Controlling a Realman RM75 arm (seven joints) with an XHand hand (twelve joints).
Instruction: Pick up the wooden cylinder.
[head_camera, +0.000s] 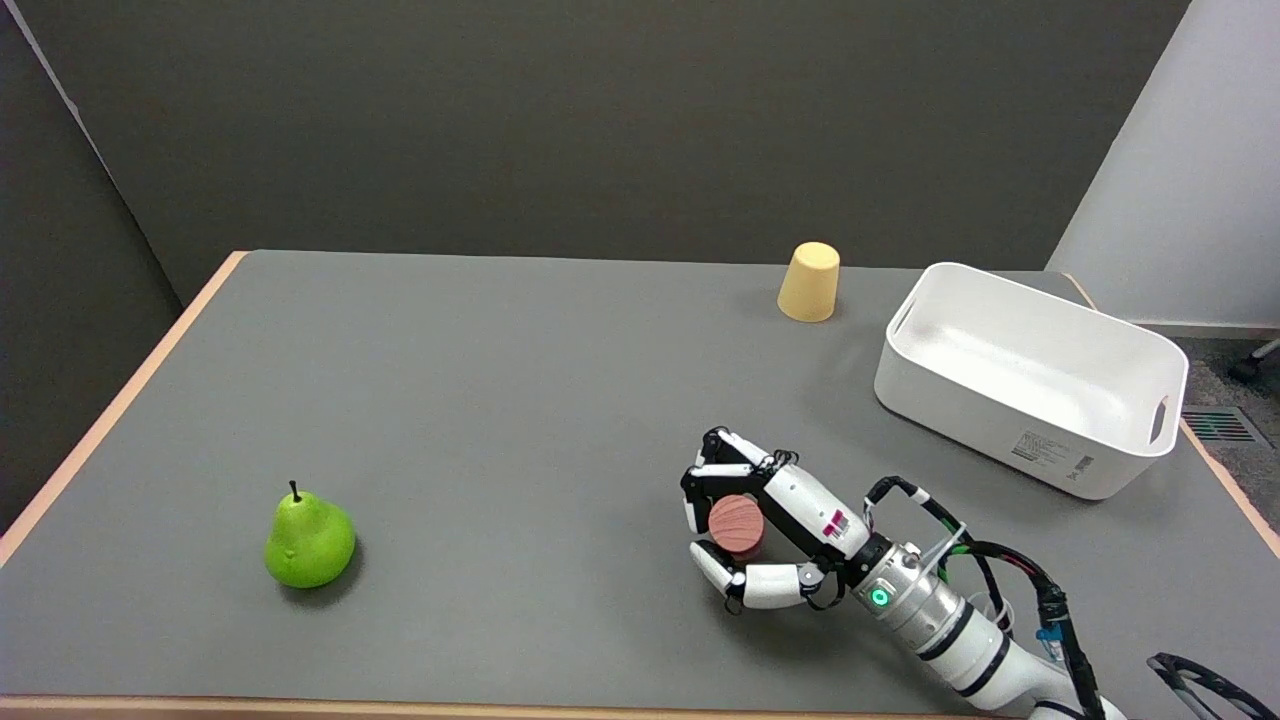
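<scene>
The wooden cylinder (737, 524) is short, reddish-brown and round, and sits low over the grey table (500, 400) at the front right. My right hand (760, 530) reaches in from the lower right and grips it. The fingers (715, 468) curl over its far and left side, and the thumb (722, 572) closes in under its near side. Only the cylinder's top face and a strip of its side show; the rest is hidden by the hand. I cannot tell whether it still touches the table.
A green pear (308, 540) stands at the front left. An upturned yellow cup (809, 282) is at the back, with a white bin (1030, 375) to its right near the table's right edge.
</scene>
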